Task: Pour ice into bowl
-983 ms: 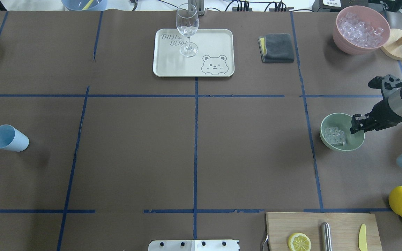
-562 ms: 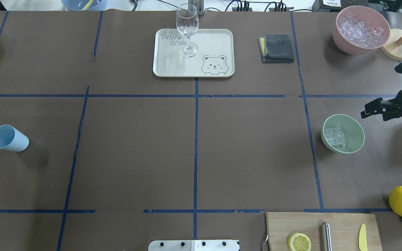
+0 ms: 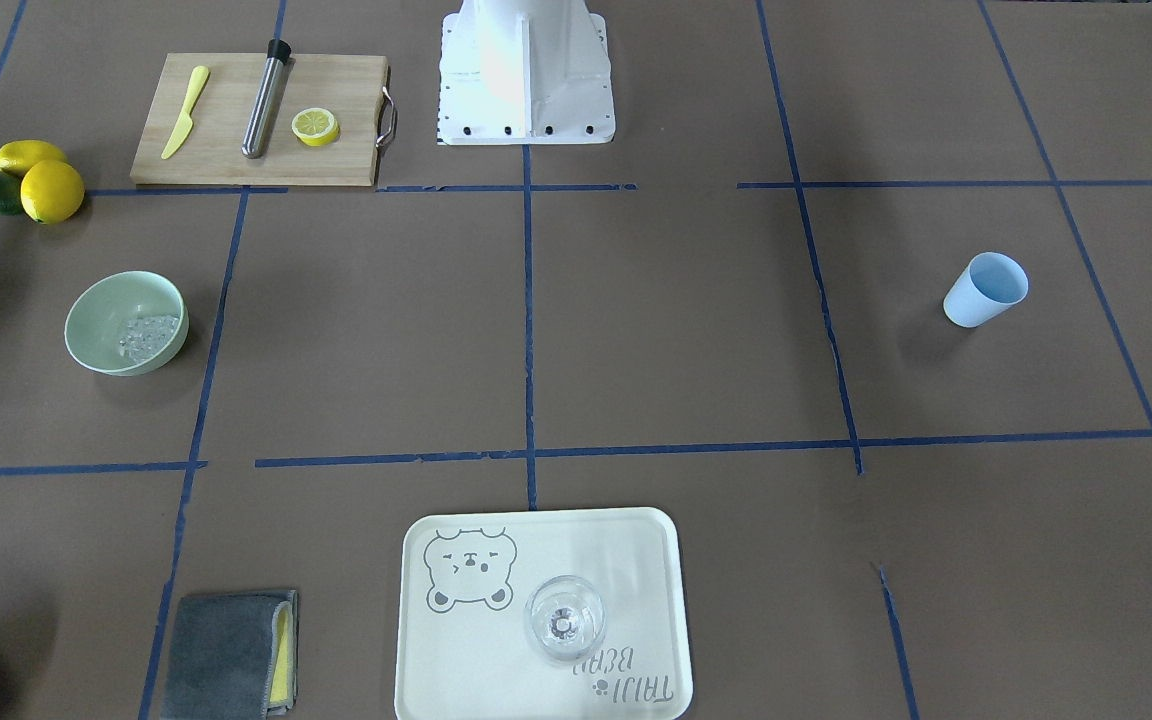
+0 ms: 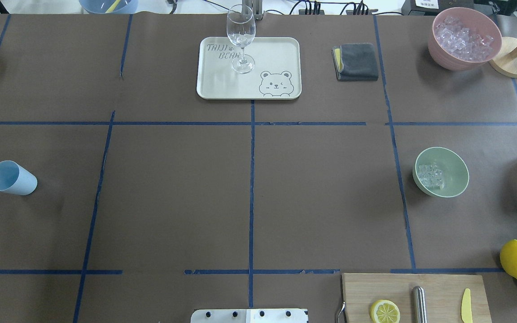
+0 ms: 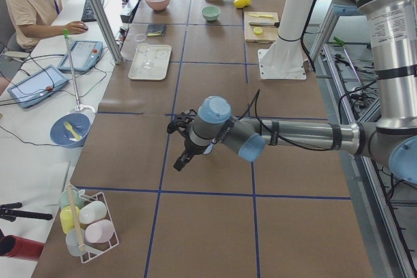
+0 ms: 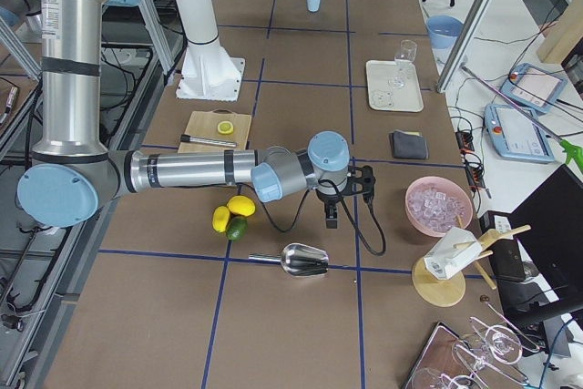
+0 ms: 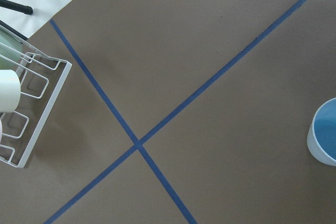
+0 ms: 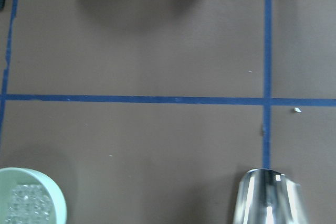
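Far left first: the left arm [image 5: 293, 136] hangs well above the brown-paper desk [image 4: 173, 188] with its blue tape lines. It only shows properly from the side, so I honestly can't tell if its jaws are spread or pressed together. Near it there's a white wire rack [image 7: 31, 103] and a light blue plastic cup [image 4: 11, 178] standing upright. Moving along, a cream rectangular tray with a bear drawing [image 4: 281, 54] carries a clear stemmed wine glass [image 4: 241, 38], and right of that lies a folded grey cloth [image 4: 357, 60]. Then the round pale mint-green bowl [image 4: 456, 172] sits upright on the desk's right half, just right of a tape line. The ice, a small clump of clear glassy cubes [image 4: 430, 176], is inside it, bunched on the side toward the desk's middle. Off in the far right corner a round pink bowl [image 4: 438, 47] is heaped with more cubes. A shiny metal scoop [image 6: 303, 260] lies near the desk's right end. The right arm [image 6: 191, 170] hovers out there too, apart from the mint bowl. Only a black sliver of it reaches the overhead view, so I can't tell how its jaws stand either.
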Controlling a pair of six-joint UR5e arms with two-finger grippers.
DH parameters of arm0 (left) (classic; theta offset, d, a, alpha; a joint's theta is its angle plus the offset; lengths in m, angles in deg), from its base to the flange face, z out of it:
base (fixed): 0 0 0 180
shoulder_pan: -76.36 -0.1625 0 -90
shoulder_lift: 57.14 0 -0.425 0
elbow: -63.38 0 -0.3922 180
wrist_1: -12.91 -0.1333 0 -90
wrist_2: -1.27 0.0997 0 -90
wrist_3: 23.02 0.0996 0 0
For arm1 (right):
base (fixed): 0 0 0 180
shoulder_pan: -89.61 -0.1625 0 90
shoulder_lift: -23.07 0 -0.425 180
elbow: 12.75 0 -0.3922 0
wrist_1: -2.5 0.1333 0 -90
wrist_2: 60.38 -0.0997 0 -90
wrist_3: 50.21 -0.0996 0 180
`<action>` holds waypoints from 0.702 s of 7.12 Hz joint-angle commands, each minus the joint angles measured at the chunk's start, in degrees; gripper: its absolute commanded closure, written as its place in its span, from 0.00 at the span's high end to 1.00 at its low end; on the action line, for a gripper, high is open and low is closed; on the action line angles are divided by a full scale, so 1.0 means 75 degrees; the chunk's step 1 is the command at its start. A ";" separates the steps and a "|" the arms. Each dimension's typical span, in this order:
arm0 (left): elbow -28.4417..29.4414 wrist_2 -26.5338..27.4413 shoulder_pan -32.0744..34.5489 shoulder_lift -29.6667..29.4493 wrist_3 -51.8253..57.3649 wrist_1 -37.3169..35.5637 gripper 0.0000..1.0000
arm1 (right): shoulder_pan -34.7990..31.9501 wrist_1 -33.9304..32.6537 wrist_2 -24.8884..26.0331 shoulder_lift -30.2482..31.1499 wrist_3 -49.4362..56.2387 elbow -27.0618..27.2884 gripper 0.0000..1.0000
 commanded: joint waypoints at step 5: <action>-0.0081 -0.0475 0.0790 -0.1194 0.0504 -0.4603 1.00 | -0.0207 -0.3547 -0.0052 -0.0295 0.2849 0.0829 1.00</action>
